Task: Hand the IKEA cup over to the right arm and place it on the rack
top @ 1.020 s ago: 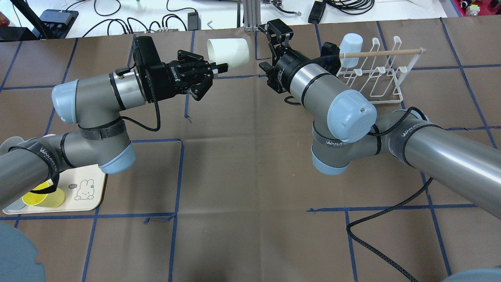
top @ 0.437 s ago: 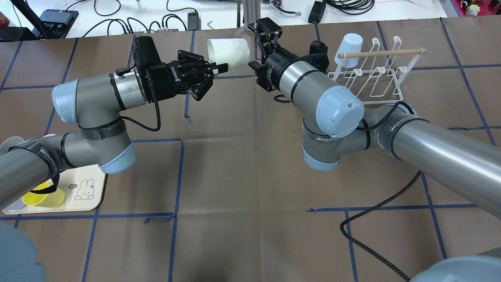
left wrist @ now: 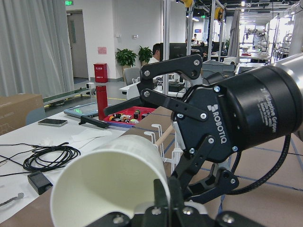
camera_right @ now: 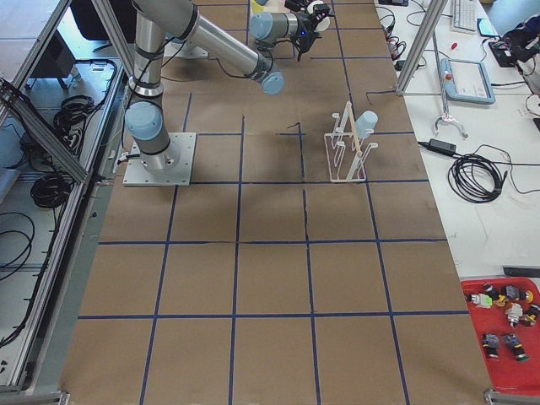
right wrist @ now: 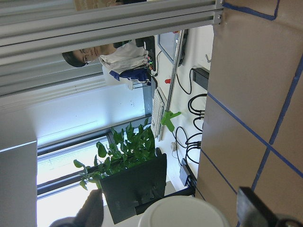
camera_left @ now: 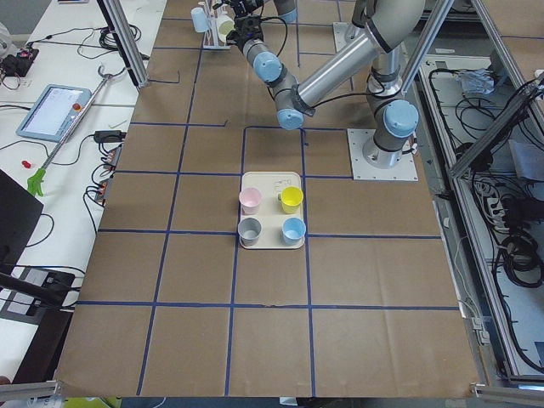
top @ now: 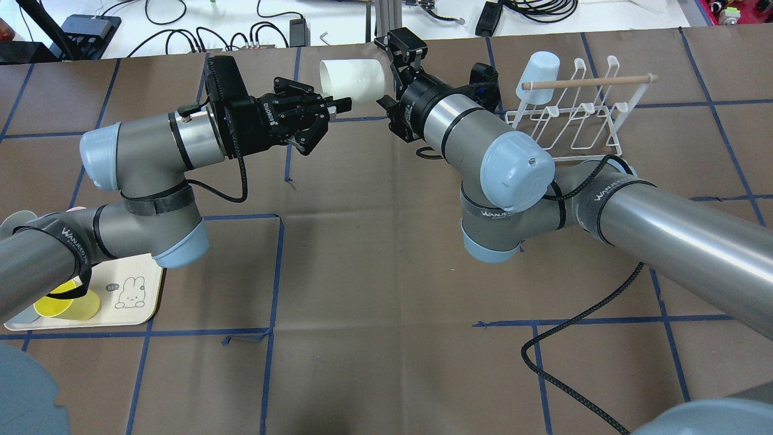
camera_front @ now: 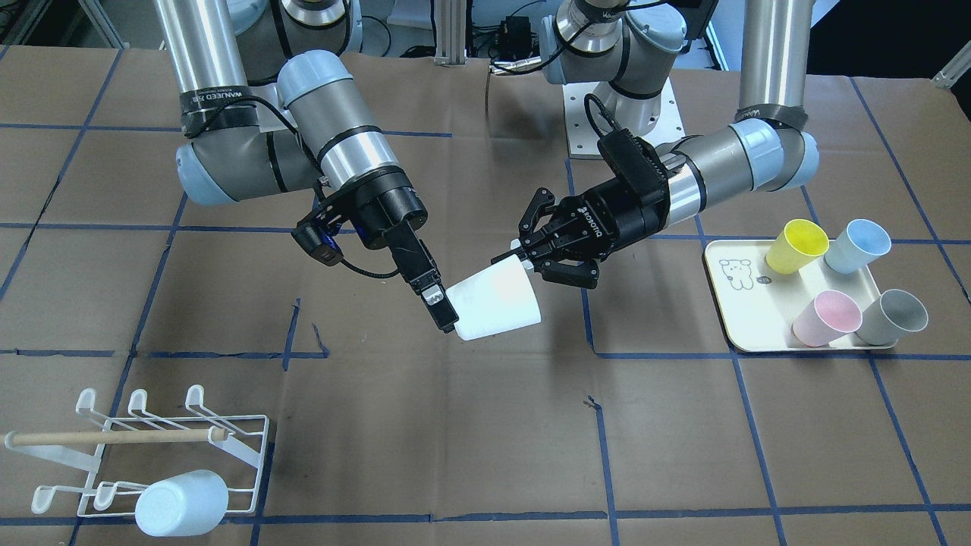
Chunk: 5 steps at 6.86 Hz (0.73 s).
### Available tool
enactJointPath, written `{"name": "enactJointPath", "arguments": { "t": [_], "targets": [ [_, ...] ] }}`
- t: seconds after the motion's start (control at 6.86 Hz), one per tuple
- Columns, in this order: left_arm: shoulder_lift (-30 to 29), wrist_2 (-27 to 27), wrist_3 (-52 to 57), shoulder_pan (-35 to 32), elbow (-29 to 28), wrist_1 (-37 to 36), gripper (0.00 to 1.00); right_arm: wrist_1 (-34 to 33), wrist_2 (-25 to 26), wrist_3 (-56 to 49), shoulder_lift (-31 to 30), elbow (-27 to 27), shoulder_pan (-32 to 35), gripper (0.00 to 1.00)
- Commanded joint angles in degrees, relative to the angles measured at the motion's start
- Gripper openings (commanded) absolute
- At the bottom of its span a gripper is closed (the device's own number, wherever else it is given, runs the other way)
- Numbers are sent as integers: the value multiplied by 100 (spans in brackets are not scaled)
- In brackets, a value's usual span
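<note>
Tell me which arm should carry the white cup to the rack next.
Right. The right end effector is at the narrow base of the white cup, and the rack sits on that arm's side. The left end effector grips the cup's wide rim, farther from the rack.

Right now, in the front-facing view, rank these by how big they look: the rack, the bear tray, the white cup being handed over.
1. rack, though it is nearest the camera
2. tray
3. white cup, clearly smallest

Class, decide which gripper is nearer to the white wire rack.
Right. The right gripper is at the end of the white cup facing the rack; the left gripper holds its opposite end, farther away.
</note>
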State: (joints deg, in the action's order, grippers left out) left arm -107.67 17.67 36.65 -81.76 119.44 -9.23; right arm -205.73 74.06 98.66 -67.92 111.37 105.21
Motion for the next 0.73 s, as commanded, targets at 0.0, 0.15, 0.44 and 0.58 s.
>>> {"name": "enactJointPath", "arguments": {
  "t": [0.0,0.15,0.44,0.58],
  "targets": [
    [0,9,0,-7,0,0,5,42,30,4,15,-97,113,99],
    [0,9,0,-7,9,0,5,51,30,4,85,-168,149,99],
    [0,0,0,-7,9,0,6,60,38,4,147,-221,210,98],
    [0,0,0,-7,9,0,6,60,30,4,147,-230,210,94]
  ]
}}
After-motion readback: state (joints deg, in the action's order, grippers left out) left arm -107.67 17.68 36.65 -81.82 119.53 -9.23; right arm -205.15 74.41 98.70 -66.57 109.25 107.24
